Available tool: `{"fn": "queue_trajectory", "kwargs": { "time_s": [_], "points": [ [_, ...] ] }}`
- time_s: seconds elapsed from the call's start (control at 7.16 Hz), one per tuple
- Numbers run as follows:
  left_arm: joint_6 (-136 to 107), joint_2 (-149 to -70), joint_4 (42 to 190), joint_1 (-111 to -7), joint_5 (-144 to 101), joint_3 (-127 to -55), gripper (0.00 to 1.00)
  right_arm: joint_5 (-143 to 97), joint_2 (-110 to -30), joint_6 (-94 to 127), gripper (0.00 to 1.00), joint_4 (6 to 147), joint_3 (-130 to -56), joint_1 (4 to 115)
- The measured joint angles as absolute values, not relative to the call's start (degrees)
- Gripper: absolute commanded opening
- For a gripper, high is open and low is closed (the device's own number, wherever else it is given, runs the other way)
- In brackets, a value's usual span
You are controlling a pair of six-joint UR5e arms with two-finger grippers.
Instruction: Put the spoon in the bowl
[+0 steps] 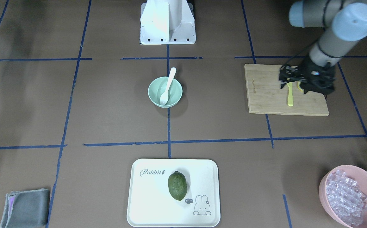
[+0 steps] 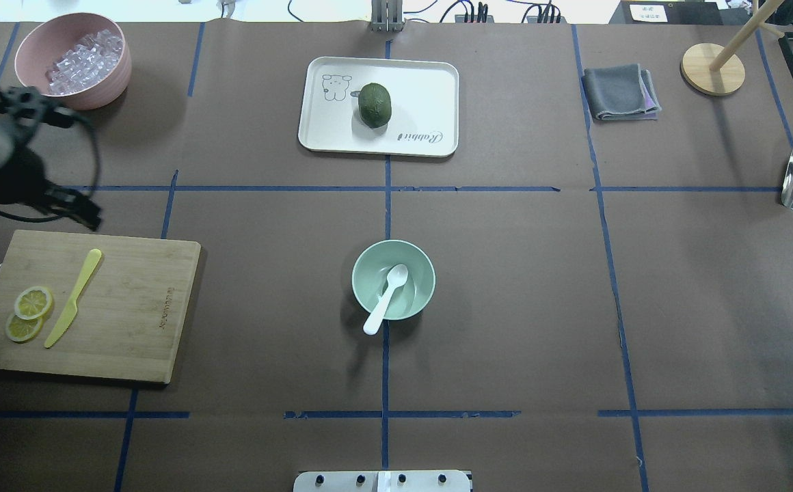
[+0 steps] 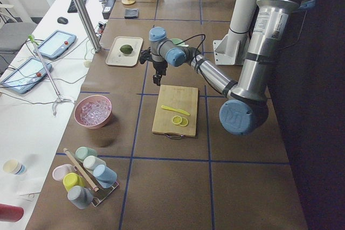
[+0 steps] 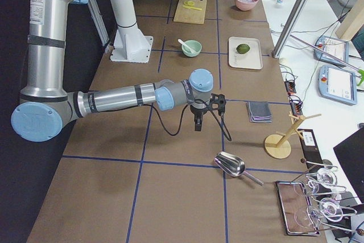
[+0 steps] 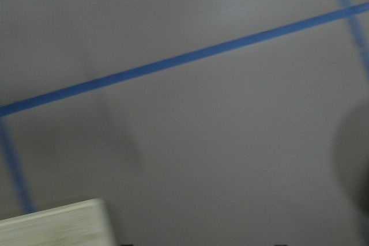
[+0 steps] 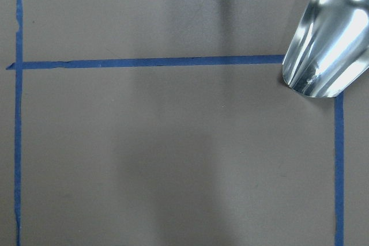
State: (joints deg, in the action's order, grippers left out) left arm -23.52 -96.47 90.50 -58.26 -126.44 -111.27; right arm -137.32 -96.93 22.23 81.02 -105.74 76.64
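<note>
The white spoon (image 1: 167, 87) lies in the mint-green bowl (image 1: 174, 95) at the table's middle. Its scoop rests on the bottom and its handle leans out over the rim toward the robot. Both also show in the overhead view, the spoon (image 2: 388, 294) inside the bowl (image 2: 422, 273). My left gripper (image 1: 307, 80) hangs above the wooden cutting board (image 1: 265, 95), far from the bowl and holding nothing; it is open. My right gripper (image 4: 197, 119) hangs over bare table near a metal scoop (image 4: 230, 164); it is open.
A yellow knife (image 2: 72, 301) and lemon slices (image 2: 27, 313) lie on the board. A white tray (image 2: 328, 130) with a green fruit (image 2: 374, 104) sits beyond the bowl. A pink bowl of ice cubes (image 2: 75, 58), a grey cloth (image 2: 619, 92) and a wooden stand (image 2: 712, 68) line the far side.
</note>
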Motion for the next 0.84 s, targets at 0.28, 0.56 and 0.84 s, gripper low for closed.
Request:
{"fn": "queue_trajectory", "kwargs": {
  "time_s": [0.28,0.56,0.84],
  "points": [
    [-12.4,-90.3,90.3,-68.1,-128.8,-109.6,0.87,-137.4,-97.8,15.9,1.0,81.0,-103.2,79.1],
    [-1.6,-88.5,90.4,-78.2,-133.8,-102.6,0.87,-137.4,-98.6,11.4,1.0,81.1,-101.9,81.4],
    [5.0,-88.8,89.9,-83.6,-137.2,-96.8,1.0,-137.4,-98.8,10.6,1.0,81.1,-101.7,82.2]
  ]
}}
